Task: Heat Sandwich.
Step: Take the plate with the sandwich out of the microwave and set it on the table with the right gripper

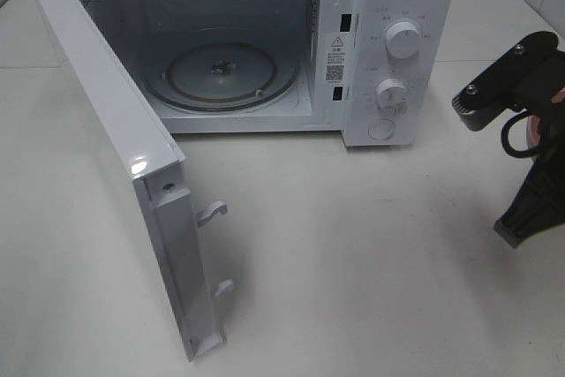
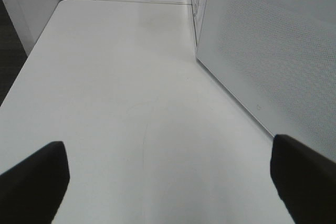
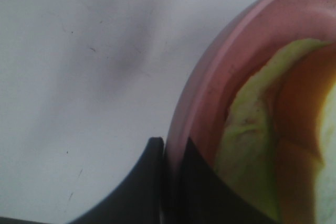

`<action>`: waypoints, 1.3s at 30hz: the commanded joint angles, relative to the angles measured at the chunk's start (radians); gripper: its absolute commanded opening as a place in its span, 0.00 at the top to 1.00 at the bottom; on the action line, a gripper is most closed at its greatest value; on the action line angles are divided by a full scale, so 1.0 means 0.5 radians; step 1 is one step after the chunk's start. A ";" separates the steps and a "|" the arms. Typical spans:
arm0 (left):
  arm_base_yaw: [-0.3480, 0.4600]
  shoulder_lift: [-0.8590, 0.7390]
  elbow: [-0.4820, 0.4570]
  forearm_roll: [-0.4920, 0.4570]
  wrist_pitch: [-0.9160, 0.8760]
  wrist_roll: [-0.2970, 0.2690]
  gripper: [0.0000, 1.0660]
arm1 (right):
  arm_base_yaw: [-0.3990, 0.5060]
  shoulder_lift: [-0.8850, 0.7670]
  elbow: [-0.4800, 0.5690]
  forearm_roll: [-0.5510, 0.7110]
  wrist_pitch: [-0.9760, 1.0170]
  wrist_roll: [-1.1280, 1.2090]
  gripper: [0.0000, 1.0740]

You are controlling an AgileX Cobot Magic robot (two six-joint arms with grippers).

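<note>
White microwave [image 1: 265, 41], door [image 1: 115, 165] swung wide, sits on the table [image 1: 353, 245]. Right of it, the right gripper [image 3: 170, 182] pinches the pink plate's [image 3: 210, 93] rim; the sandwich [image 3: 252, 145] lies on the plate, just inside those jaws. The left gripper [image 2: 168, 177] gapes wide beside the door.

The left gripper [image 2: 168, 182] hung low with its jaws spread wide and nothing between them. The right gripper [image 3: 170, 182] was clamped tight, its arm [image 1: 521, 121] angled downward.
</note>
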 commanded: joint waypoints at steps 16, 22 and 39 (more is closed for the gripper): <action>0.004 -0.044 0.006 -0.018 -0.008 0.008 0.08 | -0.470 0.138 -0.076 -0.148 -0.232 0.114 1.00; 0.004 -0.044 0.006 -0.018 -0.008 0.008 0.08 | -0.684 0.138 -0.076 -0.152 -0.374 0.138 1.00; 0.004 -0.044 0.006 -0.018 -0.008 0.008 0.08 | -0.848 0.438 -0.074 -0.384 -0.526 0.400 1.00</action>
